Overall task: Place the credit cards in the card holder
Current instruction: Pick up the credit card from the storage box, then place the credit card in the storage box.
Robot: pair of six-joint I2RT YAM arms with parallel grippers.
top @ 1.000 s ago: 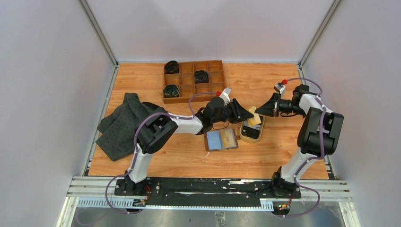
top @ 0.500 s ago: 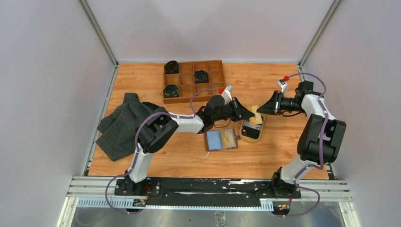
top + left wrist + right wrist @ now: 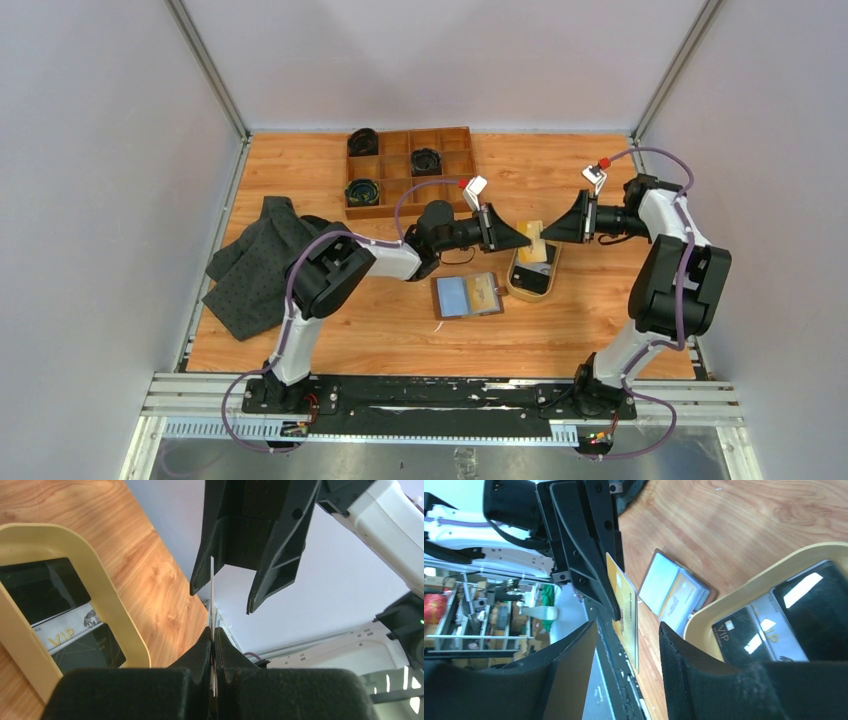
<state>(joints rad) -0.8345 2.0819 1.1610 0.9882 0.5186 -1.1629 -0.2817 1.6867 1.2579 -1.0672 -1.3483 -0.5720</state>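
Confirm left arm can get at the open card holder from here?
Probably yes. The card holder lies open, uncovered, close by the left gripper, which is shut on the gold card. The right gripper, open astride that card, should clear first.

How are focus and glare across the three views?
Top external: sharp, evenly lit. Left wrist: own fingers dark and soft, card only a thin edge-on line. Right wrist: near fingers blurred, white glare streaks on the dark cards in the dish.
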